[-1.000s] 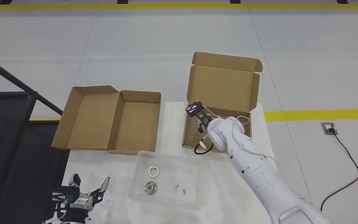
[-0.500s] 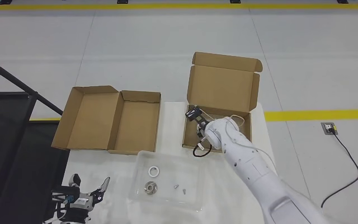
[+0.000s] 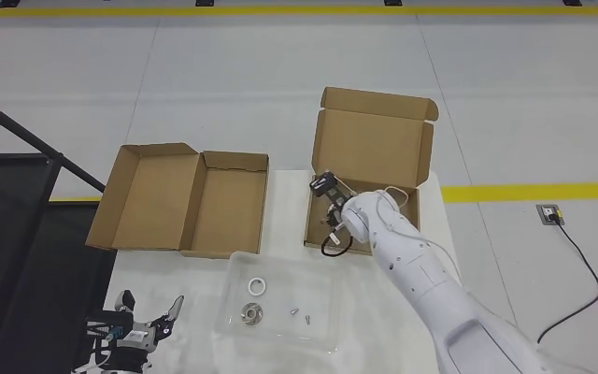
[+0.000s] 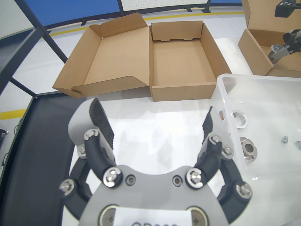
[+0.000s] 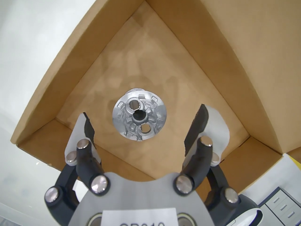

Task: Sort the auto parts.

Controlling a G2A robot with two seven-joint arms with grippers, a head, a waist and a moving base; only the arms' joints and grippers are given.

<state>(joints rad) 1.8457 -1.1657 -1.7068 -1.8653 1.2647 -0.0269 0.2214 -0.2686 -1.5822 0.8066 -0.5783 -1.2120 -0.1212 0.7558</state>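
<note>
right gripper [image 5: 144,115] hanging spread open over the toothed metal disc [image 5: 139,121] in the cardboard box [image 5: 211,48]
disc seemingly lying flat near a box corner; rising straight up, fingers apart, is looking safest for avoiding the walls; left gripper [image 4: 151,106] sitting open beside the clear bin [image 4: 225,81].

The right arm [image 3: 420,271] stretches forward and inward, wrist bent down, the right gripper [image 5: 144,112] pointing downward with fingers spread wide. The left gripper [image 4: 151,109] sits low at the near left, fingers likewise spread.

White table [image 3: 288,213]: left cardboard box [image 3: 229,206], right cardboard box [image 3: 374,140], clear bin [image 3: 318,280] nearer robot.
</note>
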